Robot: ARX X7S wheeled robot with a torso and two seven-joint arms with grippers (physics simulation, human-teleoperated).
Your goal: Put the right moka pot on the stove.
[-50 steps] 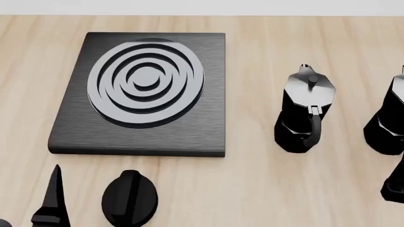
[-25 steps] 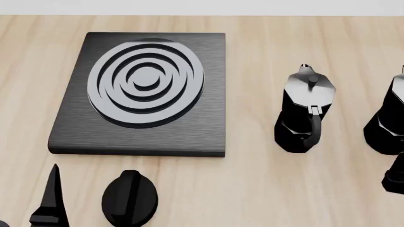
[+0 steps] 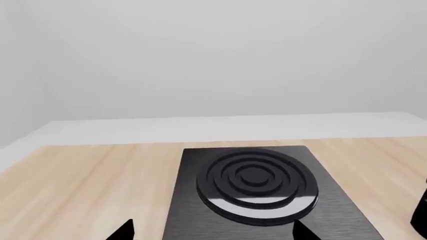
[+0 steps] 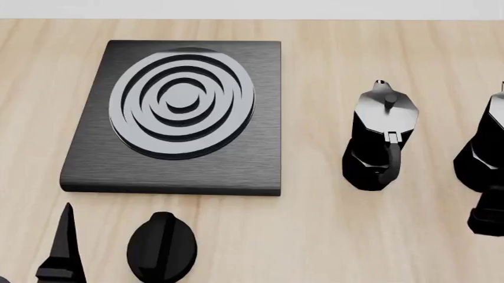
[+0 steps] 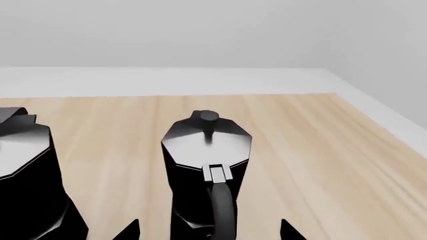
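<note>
At the head view's right edge the right tool (image 4: 488,218) has crept up to the right pot (image 4: 482,147) (fingers spread round its handle), stove (image 4: 173,115) far left.

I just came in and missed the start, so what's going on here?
A two-armed robot is going for the right moka pot, which stands on the wooden table at the head view's right edge. The right gripper is open, its fingertips on either side of the pot's handle, not holding it. The stove is bare, the other moka pot stands untouched, and the left gripper hovers open near the stove.
</note>
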